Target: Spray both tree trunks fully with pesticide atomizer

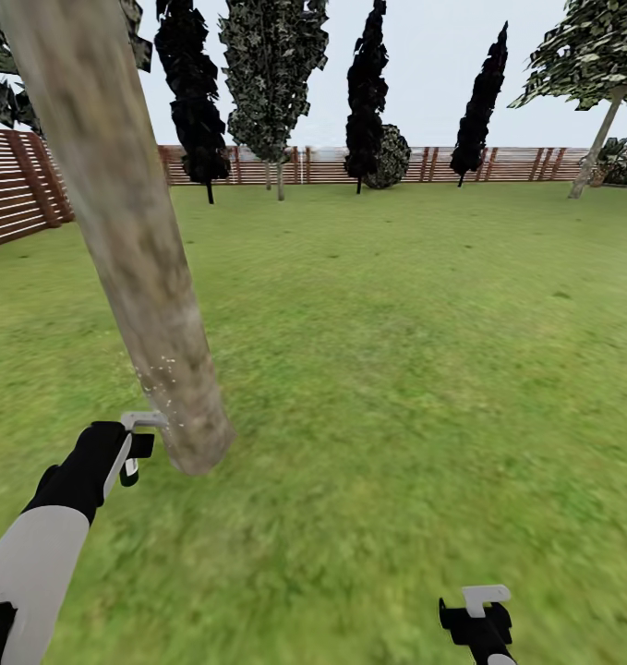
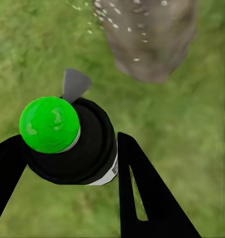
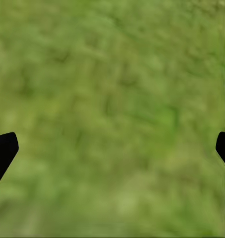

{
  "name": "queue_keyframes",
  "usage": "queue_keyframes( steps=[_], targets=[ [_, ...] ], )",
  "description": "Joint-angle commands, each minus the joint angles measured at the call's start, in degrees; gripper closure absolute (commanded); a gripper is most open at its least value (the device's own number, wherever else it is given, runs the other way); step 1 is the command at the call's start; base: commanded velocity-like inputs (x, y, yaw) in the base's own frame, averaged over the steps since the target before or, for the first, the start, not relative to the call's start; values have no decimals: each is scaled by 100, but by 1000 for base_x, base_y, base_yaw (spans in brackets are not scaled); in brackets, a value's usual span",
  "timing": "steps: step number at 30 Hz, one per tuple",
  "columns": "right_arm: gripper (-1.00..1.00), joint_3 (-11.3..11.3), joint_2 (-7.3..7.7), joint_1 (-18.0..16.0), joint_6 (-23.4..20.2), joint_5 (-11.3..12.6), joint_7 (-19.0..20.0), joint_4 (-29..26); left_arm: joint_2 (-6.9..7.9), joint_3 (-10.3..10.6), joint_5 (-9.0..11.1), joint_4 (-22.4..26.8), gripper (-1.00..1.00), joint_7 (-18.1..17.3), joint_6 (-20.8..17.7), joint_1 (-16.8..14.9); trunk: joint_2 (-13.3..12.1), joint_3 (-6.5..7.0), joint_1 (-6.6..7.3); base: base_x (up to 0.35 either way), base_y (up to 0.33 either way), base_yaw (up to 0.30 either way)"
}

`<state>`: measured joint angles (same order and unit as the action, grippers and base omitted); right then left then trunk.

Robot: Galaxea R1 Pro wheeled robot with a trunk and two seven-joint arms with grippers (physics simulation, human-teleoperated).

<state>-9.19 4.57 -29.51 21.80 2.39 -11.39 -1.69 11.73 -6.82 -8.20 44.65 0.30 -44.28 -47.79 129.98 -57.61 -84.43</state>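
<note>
While my left claw grips the pesticide atomizer, its two black fingers press the black body from either side; the green cap faces the wrist camera and the grey nozzle points at the foot of the tree trunk. Pale droplets speckle the bark there and hang in the air just before it. From the head view, the left claw sits just beside the base of that trunk, which leans up and off toward the top left, thick, mottled grey-brown. The claw's own pale bracket nearly touches the bark. My right claw hangs low over the grass, well apart from the trunk, released, grasping nothing; its fingertips stand wide at the edges of the wrist view over blurry green. A second tree with a pale trunk stands far off near the slatted fence. Dark narrow trees line the fence
</note>
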Motion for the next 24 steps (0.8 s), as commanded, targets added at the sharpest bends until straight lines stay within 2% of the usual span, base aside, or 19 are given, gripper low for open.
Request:
queue_keyframes(
  steps=[1,7,14,19,24],
  targets=[
    [-100,-47,0,-2,9,25,-21,2,-3,-9,-24,9,100,-3,-28,-4,2,-5,1,4,-272,0],
    [-100,-47,0,-2,9,25,-21,2,4,7,-39,-25,100,14,-37,21,2,-5,1,1,-273,43],
    [-100,-47,0,-2,9,25,-11,2,36,-3,-41,-10,100,16,-30,33,2,-5,1,50,-273,265],
    [-100,-47,0,-2,9,25,1,2,32,14,-49,-67,100,300,-28,33,2,-5,1,142,-272,276],
    [-100,-47,0,-2,9,27,-2,2,19,15,-60,-87,100,332,-20,33,2,-5,1,145,-271,249]
  ],
)
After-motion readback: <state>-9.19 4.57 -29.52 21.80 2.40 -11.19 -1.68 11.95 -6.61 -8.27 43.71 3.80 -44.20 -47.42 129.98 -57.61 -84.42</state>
